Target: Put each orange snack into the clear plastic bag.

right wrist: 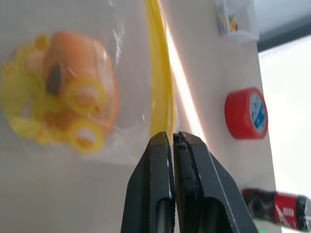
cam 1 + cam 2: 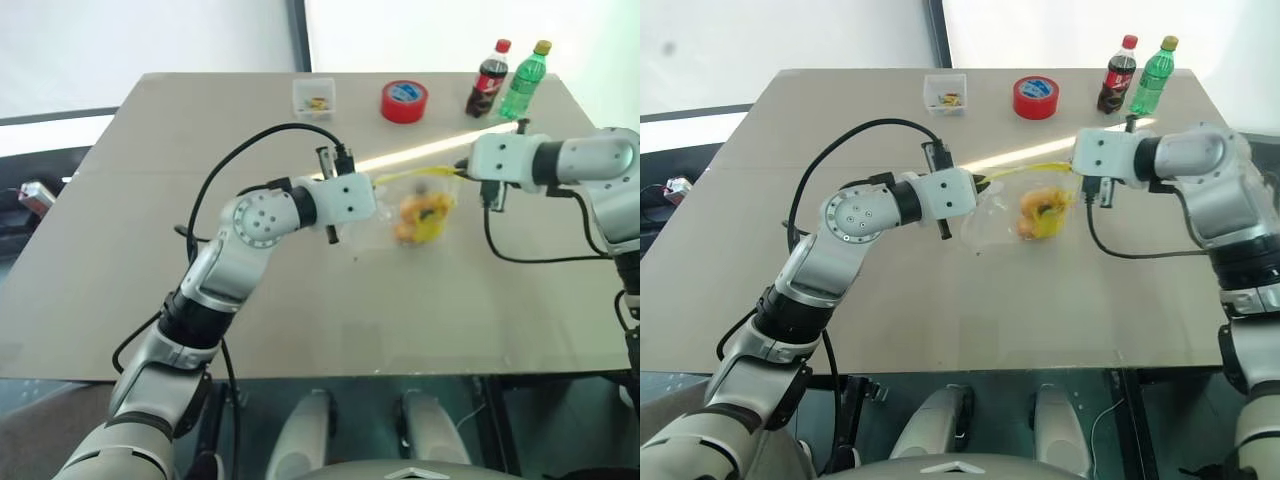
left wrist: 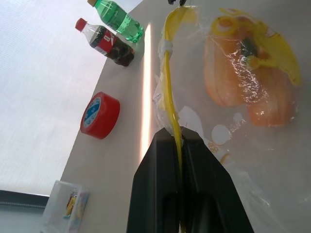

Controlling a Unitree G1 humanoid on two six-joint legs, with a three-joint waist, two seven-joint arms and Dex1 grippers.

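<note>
The clear plastic bag (image 2: pixel 436 192) hangs just above the middle of the table, its yellow strip (image 2: pixel 1025 169) stretched between my two grippers. My left gripper (image 2: pixel 378 185) is shut on the strip's left end, and the left wrist view shows the strip pinched between its black fingers (image 3: pixel 160 160). My right gripper (image 2: pixel 462 170) is shut on the right end, with the strip running into its fingertips (image 1: pixel 160 145). Two orange snacks (image 3: pixel 221 73) (image 3: pixel 269 102) lie inside the bag among yellow ring-shaped bits (image 1: pixel 85 97).
At the table's far edge stand a small clear box (image 2: pixel 314 97), a red tape roll (image 2: pixel 404 101), a cola bottle (image 2: pixel 488 80) and a green bottle (image 2: pixel 525 82). A bright strip of sunlight crosses the table behind the bag.
</note>
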